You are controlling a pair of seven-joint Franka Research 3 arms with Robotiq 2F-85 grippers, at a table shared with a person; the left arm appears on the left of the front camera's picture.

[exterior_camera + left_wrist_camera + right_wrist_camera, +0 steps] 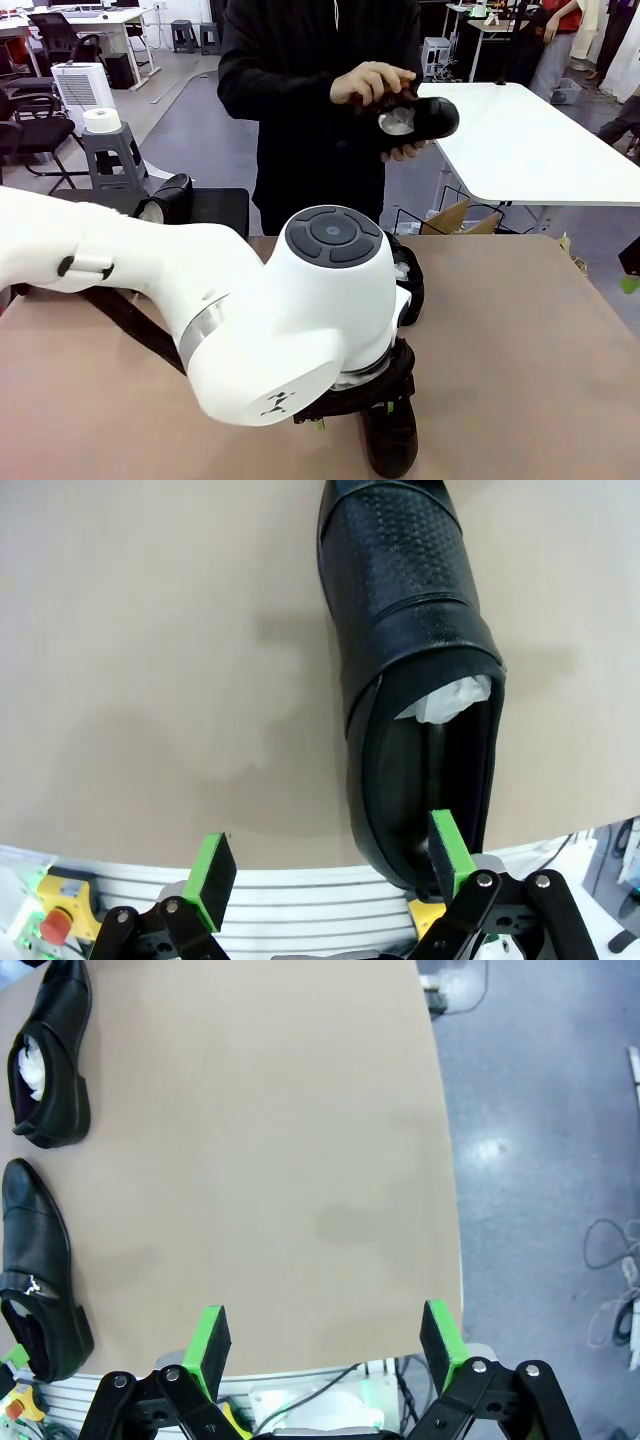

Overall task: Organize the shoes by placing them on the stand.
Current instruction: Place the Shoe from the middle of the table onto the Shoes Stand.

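Hovering over the bench's near edge, our left fingers stand wide apart above a shoe. It lies flat with its heel at that edge and its toe pointing away from it. One green pad sits over the heel opening and the other over bare bench. We cannot tell whether any pad touches the leather. White paper shows inside the shoe.

From the front we see the left arm across the middle of the bench, with a second shoe just behind it. Our right fingers are spread wide too, holding nothing, over bare bench near its right edge, with both shoes well off to one side.

Beyond the far edge a person holds a third shoe in both hands, one hand on top of it. A fourth shoe sits near the middle of the stand, by the bench's far left edge.
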